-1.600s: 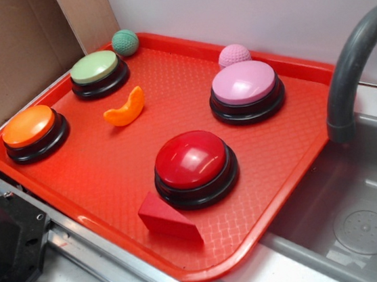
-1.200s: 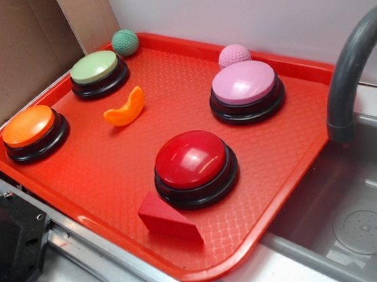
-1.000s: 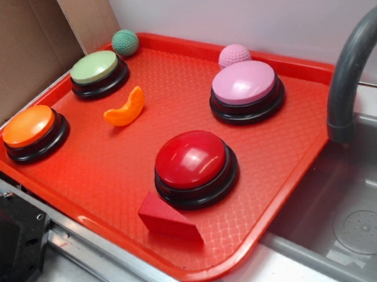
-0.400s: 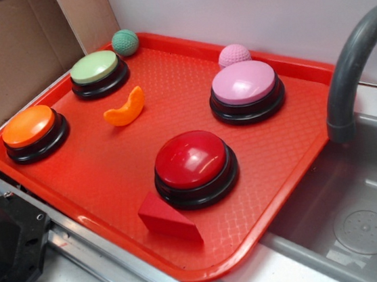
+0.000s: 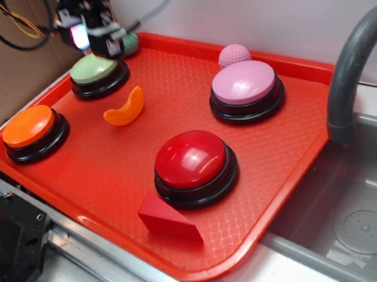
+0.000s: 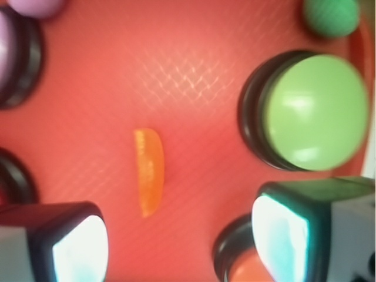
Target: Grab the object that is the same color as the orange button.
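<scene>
At the near edge of the red textured plastic tray (image 5: 99, 192) lies a red wedge-shaped block (image 5: 169, 218), and just behind it, touching or almost so, sits a big round red dome button on a black base (image 5: 194, 161). Further in, at the left side, sits the orange-topped round dome button on its black base (image 5: 33, 130). The small glossy orange crescent-shaped piece (image 5: 126, 109) stands tips up on the tray between that button and the pale green dome button (image 5: 98, 71). A pink dome button (image 5: 245, 88) sits to the right, with a small pink dimpled ball (image 5: 234, 54) and a green dimpled ball (image 5: 130, 44) at the far rim.

The change: the gripper (image 5: 91, 36), absent a moment ago, has now entered at the far left, above the green button. In the wrist view its two fingers stand wide apart, holding nothing, with the crescent (image 6: 149, 171) between and ahead of them. The approach has begun; descent and closing remain.
</scene>
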Robot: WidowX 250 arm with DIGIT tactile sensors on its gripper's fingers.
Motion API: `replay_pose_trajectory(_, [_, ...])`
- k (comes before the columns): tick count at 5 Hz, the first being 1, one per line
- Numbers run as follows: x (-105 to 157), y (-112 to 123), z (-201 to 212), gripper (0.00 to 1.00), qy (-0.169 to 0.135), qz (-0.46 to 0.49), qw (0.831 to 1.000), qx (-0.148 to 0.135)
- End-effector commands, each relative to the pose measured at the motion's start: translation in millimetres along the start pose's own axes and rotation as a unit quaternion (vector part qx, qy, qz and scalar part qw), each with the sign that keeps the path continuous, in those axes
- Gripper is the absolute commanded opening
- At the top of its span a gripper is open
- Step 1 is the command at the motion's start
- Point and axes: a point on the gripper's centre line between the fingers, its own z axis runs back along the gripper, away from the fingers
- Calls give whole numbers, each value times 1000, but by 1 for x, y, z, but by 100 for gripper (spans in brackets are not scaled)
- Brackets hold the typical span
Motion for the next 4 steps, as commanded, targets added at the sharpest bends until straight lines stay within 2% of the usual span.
replay_pose_trajectory(1, [9,-29,-22,100,8,-29,1000,6])
replay_pose_trajectory(2, [11,-29,-39,100,37,-26,999,10])
replay_pose_trajectory(4, [8,-22,-68,100,76,-21,997,8])
